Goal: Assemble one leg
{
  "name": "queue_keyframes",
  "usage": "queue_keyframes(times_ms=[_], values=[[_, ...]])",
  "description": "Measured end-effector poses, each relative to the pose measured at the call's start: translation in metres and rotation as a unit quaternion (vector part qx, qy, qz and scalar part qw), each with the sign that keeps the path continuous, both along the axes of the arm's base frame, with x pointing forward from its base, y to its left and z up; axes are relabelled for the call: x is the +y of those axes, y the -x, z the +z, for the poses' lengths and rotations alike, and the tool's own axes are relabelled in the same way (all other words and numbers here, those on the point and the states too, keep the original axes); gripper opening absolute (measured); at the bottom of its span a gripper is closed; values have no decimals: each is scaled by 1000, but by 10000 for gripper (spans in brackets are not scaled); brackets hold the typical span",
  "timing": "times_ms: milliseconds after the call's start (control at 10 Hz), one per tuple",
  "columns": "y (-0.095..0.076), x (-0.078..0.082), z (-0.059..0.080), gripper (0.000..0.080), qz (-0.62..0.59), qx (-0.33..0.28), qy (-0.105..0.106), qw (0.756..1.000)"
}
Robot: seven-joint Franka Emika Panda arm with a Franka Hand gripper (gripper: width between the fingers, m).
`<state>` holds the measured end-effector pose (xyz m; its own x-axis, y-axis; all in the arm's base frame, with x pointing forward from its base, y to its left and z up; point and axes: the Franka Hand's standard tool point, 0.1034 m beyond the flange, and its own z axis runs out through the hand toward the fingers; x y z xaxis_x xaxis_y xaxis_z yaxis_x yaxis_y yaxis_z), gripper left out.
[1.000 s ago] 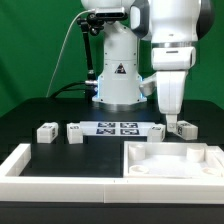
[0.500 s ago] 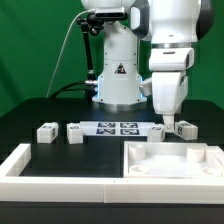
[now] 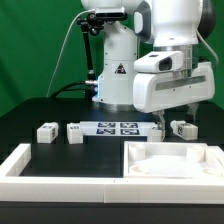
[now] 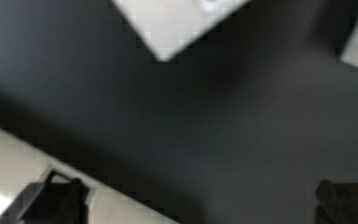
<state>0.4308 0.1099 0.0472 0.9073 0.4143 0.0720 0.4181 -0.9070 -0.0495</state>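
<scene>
Hand point(image 4: 194, 197) spread wide, nothing between fingers. Wrist looks rotated over counter point(image 3: 30, 115), likely lining up on leg point(image 3: 182, 129). That leg sits untouched just beneath, exterior view's right, behind tray-like tabletop point(image 3: 170, 165). Spare leg point(image 3: 45, 131) waits beyond marker board point(image 3: 118, 128).

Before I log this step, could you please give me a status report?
Tool open, nothing held. Leg on the table close by, ungripped. Nothing seen in the way.
</scene>
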Motion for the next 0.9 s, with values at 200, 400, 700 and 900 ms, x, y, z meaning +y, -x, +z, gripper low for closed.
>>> queue_keyframes(times_ms=[200, 400, 700, 900], values=[[9, 16, -2, 649, -72, 12, -7, 997], [16, 15, -4, 649, -71, 17, -5, 997], [18, 16, -4, 649, -68, 32, -1, 997], [26, 16, -6, 649, -65, 72, 10, 995]])
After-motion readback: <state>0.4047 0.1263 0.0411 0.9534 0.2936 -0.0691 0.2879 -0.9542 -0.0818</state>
